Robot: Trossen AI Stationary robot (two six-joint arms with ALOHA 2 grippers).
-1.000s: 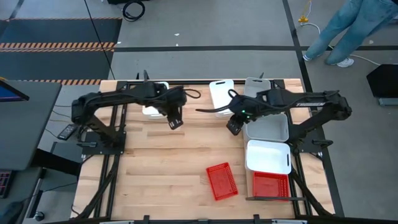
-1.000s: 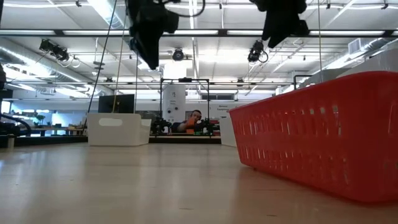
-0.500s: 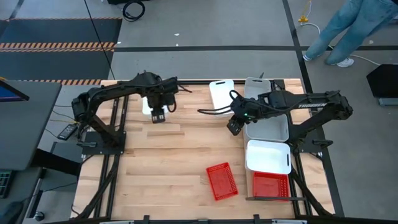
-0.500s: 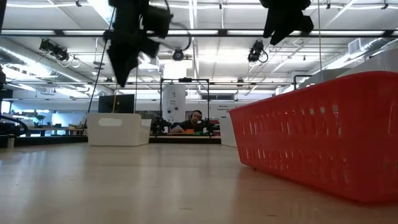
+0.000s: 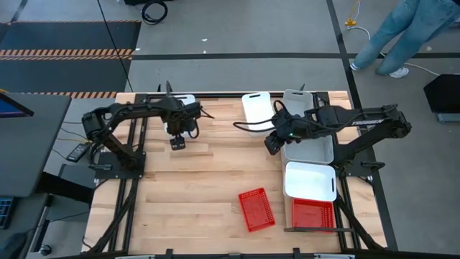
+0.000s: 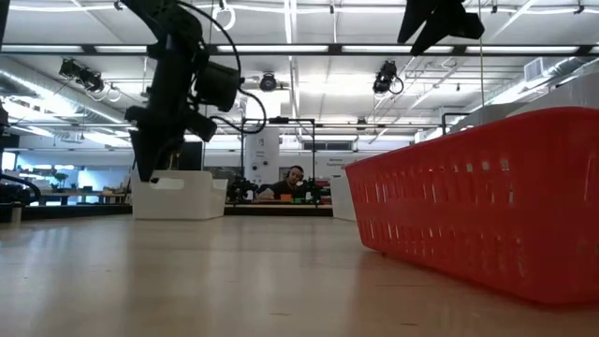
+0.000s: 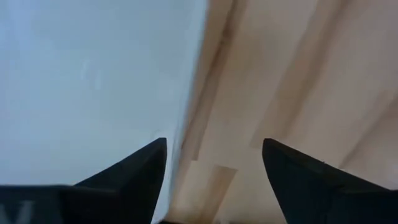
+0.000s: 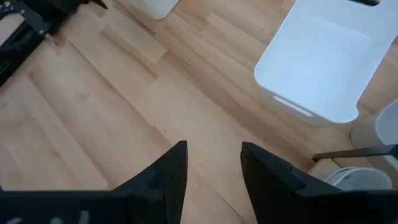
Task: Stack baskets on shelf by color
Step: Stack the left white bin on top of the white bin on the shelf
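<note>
Left hand (image 5: 177, 142), now released, lower and further left by the white basket (image 5: 180, 108); right hand (image 5: 272, 146) empty, parted.

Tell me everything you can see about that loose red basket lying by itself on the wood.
The red basket is a small rectangular plastic bin with mesh-like slotted walls and rounded corners. It sits upright and empty on the slatted tabletop, turned slightly askew, apart from a second red one to its right. Neither arm touches it.
</note>
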